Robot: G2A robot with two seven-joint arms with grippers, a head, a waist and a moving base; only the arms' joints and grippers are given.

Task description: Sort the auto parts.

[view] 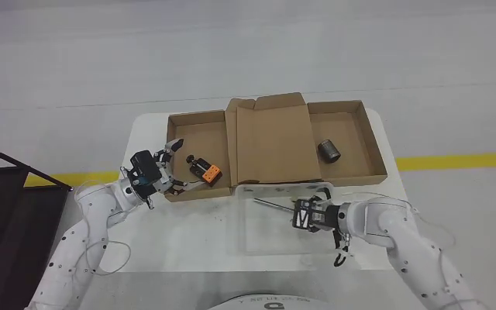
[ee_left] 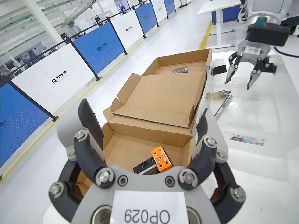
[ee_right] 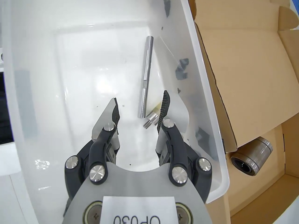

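My right jaws hang apart inside the clear tub [ee_right: 203,71] at the desk's [view: 194,240] near edge, lined up on the steel rod [ee_right: 146,75] and small bolt [ee_right: 150,120], probably next to sort. Left jaws, also apart, hover over the orange block [ee_left: 161,158] in the cardboard box [ee_left: 149,108]. White desk, blue-panelled hall [ee_left: 98,47].

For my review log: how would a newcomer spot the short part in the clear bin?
Find the clear bin beside the cardboard box. Inside lies a long steel rod; beside its end, the stud is stubby, with a threaded tip.
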